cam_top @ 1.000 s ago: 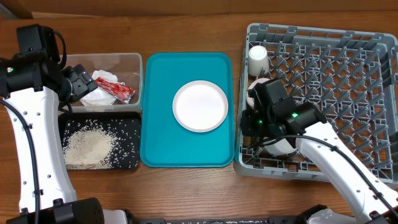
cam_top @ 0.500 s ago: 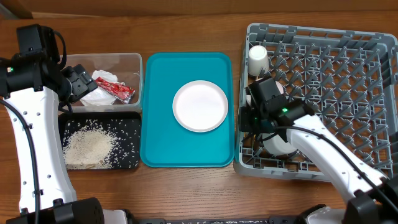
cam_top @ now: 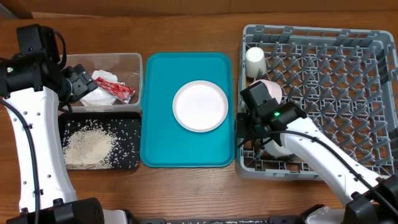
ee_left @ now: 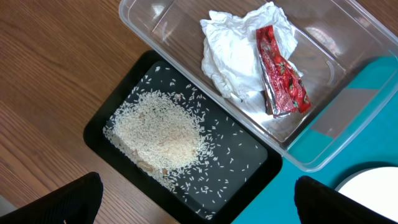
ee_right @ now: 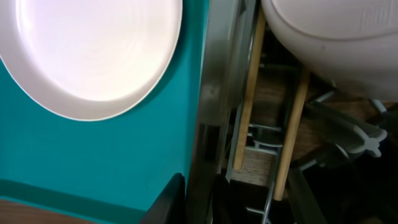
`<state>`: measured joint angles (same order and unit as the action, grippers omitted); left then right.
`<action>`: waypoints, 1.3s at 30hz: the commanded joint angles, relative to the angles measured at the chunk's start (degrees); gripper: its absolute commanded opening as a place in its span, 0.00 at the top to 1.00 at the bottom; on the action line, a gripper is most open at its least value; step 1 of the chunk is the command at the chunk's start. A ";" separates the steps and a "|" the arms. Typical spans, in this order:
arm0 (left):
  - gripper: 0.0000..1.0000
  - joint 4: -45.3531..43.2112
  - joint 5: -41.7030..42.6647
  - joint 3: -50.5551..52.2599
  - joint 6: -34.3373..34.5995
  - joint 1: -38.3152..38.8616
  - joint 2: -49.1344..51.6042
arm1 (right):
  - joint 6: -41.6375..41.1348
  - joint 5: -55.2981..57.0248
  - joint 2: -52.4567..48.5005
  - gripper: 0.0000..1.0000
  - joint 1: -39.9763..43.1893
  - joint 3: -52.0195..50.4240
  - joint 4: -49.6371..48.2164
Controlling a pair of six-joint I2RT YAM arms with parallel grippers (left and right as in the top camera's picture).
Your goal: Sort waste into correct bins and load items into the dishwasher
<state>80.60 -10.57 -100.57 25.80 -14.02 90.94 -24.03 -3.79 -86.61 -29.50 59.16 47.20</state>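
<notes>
My right gripper [ee_right: 198,198] is shut on the left wall of the grey dish rack [cam_top: 323,37], one finger on each side; it also shows from overhead [cam_top: 244,124]. Two chopsticks [ee_right: 249,99], a pale bowl [ee_right: 329,37], a white cup [cam_top: 254,61] and a pink plate [cam_top: 272,89] are in the rack. The white plate [cam_top: 199,106] lies on the teal tray. My left gripper [ee_left: 199,202] is open and empty above the black tray [ee_left: 109,109] of rice [ee_left: 161,130]. The clear tub [ee_left: 329,34] holds tissue [ee_left: 230,53] and the red wrapper [ee_left: 283,74].
The teal tray [cam_top: 155,149] lies between the bins and the rack, and the rack's left wall is close against its right edge. My left arm stands along the table's left side.
My right gripper has moved down, and the rack has shifted a little left toward the teal tray. The left arm has not moved.
</notes>
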 commanded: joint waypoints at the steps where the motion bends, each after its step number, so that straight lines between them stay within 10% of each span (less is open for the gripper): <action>1: 0.00 0.00 -0.35 -0.79 0.15 -0.20 0.20 | 1.07 -4.83 -0.37 0.87 -2.38 -0.33 0.48; 39: 0.00 -0.02 -0.35 -0.79 0.15 -0.11 0.20 | 3.21 -0.96 -0.31 0.75 -1.55 5.70 4.02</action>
<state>80.60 -10.57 -100.57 25.80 -14.02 90.94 -23.05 -4.08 -86.67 -31.27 59.51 49.89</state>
